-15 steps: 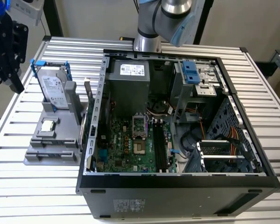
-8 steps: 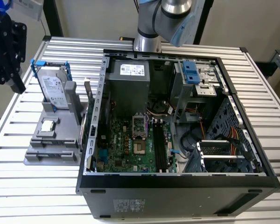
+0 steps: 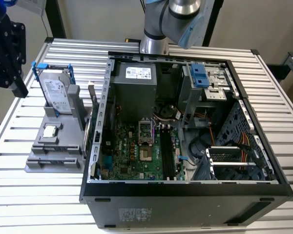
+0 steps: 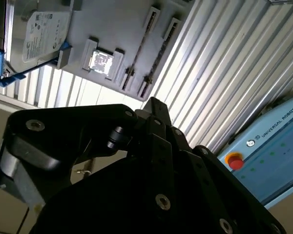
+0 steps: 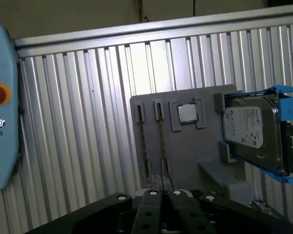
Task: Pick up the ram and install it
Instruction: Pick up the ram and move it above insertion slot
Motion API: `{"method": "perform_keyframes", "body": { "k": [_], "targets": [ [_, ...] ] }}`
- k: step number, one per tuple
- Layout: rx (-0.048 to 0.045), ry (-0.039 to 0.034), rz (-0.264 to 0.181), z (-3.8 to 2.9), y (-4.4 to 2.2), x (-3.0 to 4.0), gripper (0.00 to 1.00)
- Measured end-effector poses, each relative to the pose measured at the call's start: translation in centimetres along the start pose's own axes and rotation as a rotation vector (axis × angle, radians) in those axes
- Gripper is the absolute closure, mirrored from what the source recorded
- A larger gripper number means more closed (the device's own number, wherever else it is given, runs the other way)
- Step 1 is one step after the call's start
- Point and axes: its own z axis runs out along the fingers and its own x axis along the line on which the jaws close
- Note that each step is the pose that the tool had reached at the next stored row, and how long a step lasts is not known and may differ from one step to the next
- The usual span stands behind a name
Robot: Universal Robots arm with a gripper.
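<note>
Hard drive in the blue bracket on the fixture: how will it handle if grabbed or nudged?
Likely rigid and heavy for its size: the hard drive looks metal-cased. It stands propped up on the grey fixture, so a sideways push may tip it.

your exterior view looks down from high on the near side of the slatted table [image 3: 34, 204]. it takes in the whole open computer case [image 3: 185, 190] and, at the exterior view's left, the grey holder [image 3: 66, 139]. both wrist views ride well above that holder, the first wrist view facing almost straight down and the second wrist view at a slant. all three views share the holder, its hard drive [image 3: 56, 92] and the small square chip [image 3: 51, 130]. both wrist views also catch the blue pendant [image 5: 0, 97].
</note>
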Motion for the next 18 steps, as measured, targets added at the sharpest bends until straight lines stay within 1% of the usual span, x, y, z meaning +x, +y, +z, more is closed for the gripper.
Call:
{"method": "perform_keyframes", "body": {
  "k": [3,5,9,13,16,18],
  "targets": [
    [0.0007,0.0002,-0.042,-0.01,0.01,0.0,1.0],
    [0.0001,0.0004,-0.063,-0.01,0.01,0.0,1.0],
    [-0.0004,0.0005,-0.074,-0.01,-0.03,0.0,1.0],
    [-0.0011,0.0006,-0.103,0.0,-0.06,-0.01,1.0],
    [-0.0015,0.0007,-0.115,0.0,-0.07,-0.01,1.0],
    [-0.002,-0.0015,-0.121,-0.01,-0.08,-0.01,1.0]
  ]
}}
